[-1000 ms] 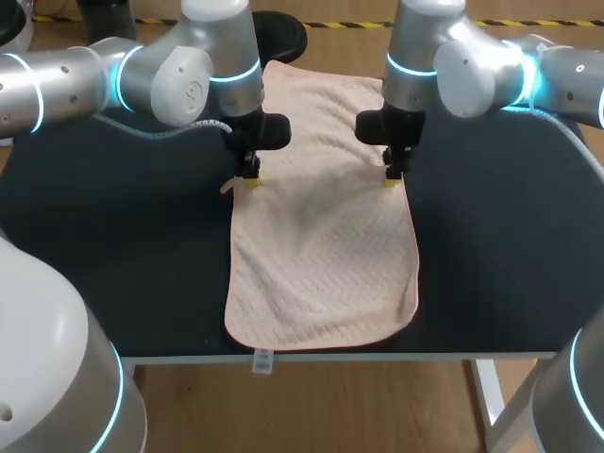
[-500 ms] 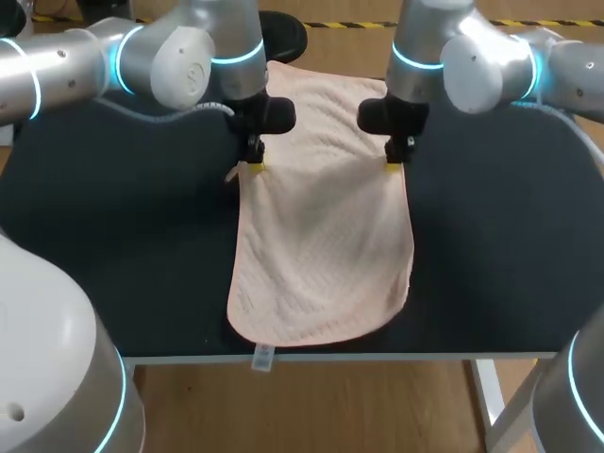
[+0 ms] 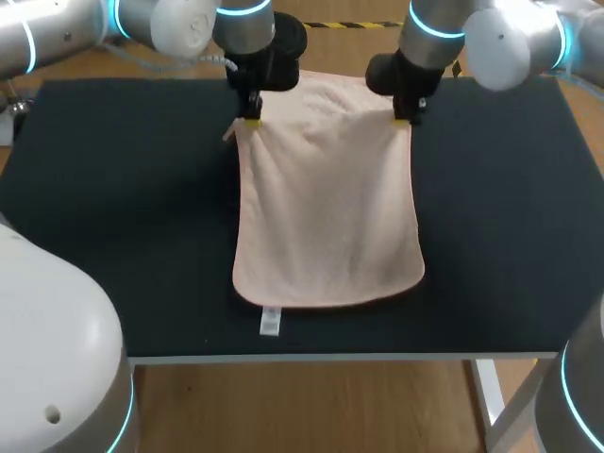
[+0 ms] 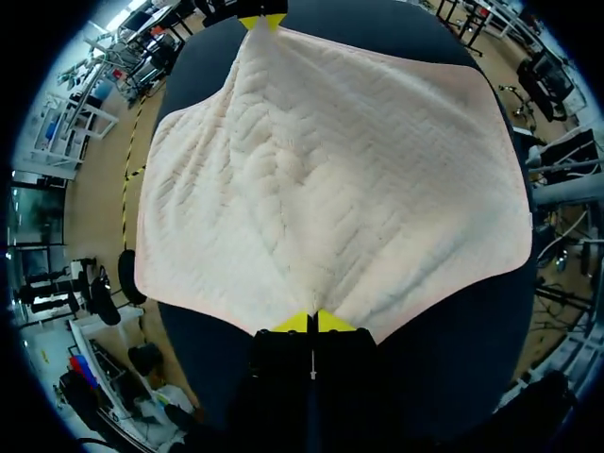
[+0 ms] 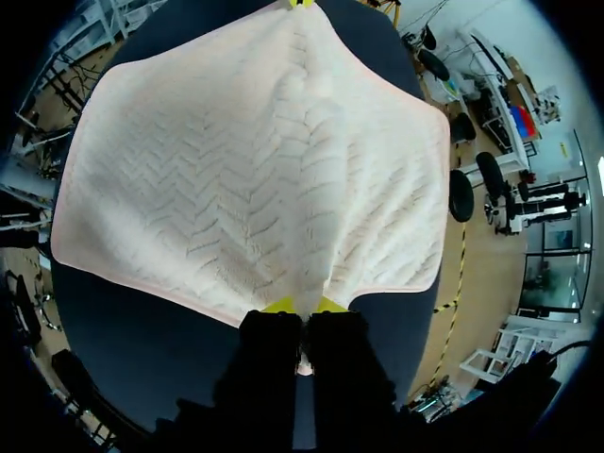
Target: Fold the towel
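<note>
Overhead, I hold the pale pink towel [image 3: 326,208] by its two side edges at the far side of the black table [image 3: 113,208]. My left gripper [image 3: 249,121] is pinched tight on one side edge and my right gripper [image 3: 402,118] on the other, level with each other. The cloth's long axis runs from the fingertips back toward me (a white label [image 3: 270,322] pokes out at the near edge). Both wrists point straight down. I judge the fold still to be laid and release not yet due.

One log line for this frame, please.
stage: fold under way | left gripper: shut on left side edge of pale pink quilted towel | right gripper: shut on right side edge | towel: hanging from both grippers
</note>
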Action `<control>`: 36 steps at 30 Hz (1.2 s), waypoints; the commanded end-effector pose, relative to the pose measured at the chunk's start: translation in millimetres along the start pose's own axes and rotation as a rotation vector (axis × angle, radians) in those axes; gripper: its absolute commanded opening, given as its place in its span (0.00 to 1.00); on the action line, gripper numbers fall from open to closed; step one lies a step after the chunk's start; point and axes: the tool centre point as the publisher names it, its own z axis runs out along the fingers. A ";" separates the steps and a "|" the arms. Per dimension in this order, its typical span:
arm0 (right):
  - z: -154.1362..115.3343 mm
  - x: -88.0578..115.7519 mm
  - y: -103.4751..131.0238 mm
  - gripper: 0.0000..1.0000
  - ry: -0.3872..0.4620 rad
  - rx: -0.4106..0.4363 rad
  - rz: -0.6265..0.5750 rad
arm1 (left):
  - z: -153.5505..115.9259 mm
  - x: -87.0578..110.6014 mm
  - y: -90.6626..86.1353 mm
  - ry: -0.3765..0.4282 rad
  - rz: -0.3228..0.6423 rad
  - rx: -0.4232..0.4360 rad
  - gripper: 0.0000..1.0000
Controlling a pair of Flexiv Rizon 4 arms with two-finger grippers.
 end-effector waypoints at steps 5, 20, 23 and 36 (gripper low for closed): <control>-92.5 -41.2 8.0 0.00 -0.225 -0.021 -0.045 | -86.9 -24.7 8.5 -0.153 -0.019 -0.055 0.00; -180.1 -131.4 28.4 0.00 -0.494 -0.029 -0.126 | -200.0 -87.3 33.4 -0.411 -0.112 -0.156 0.00; -194.7 -145.8 29.0 0.00 -0.537 -0.026 -0.126 | -217.9 -92.8 38.9 -0.447 -0.121 -0.166 0.00; -205.0 -143.8 35.3 0.00 -0.576 -0.054 -0.161 | -230.2 -72.7 29.3 -0.477 -0.108 -0.146 0.00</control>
